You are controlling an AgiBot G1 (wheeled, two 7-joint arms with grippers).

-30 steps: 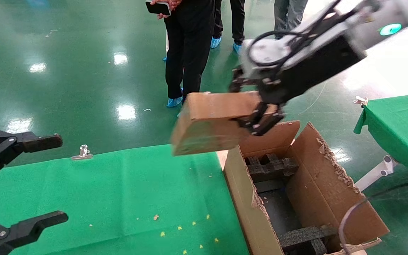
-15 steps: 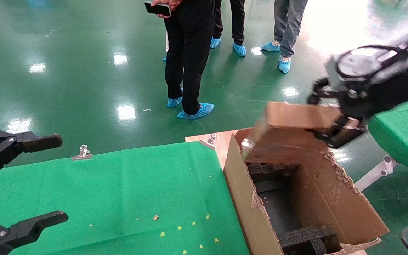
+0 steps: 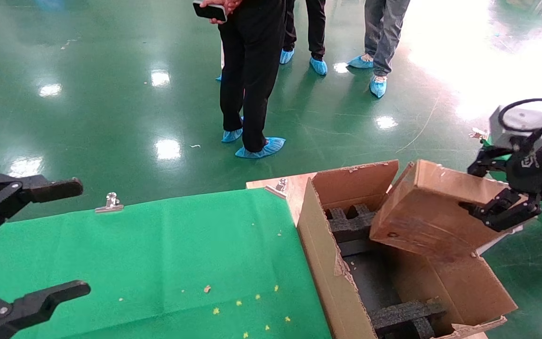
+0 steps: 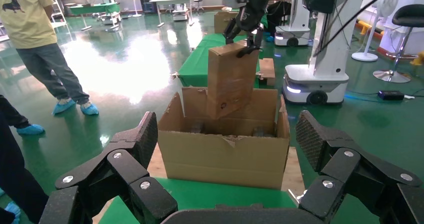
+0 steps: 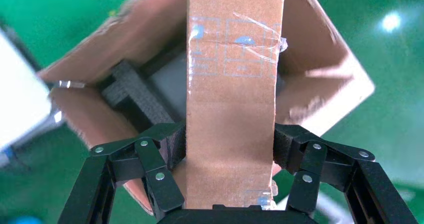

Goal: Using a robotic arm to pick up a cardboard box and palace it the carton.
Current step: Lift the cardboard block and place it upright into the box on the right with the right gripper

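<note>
Right gripper (image 3: 497, 207) clamped on the broad faces of the cardboard box (image 3: 424, 214), tilted lower end first over the carton (image 3: 327, 268) mouth, probably to slip between the black foam blocks (image 3: 351, 221); left gripper (image 3: 40, 240) parked open above the green table (image 3: 158, 263).

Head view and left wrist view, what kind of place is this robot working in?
Probably a robot test hall or lab, not a home. The glossy green floor is walked by people in blue shoe covers, green-covered tables stand around, and another wheeled white robot base is parked behind the carton.
</note>
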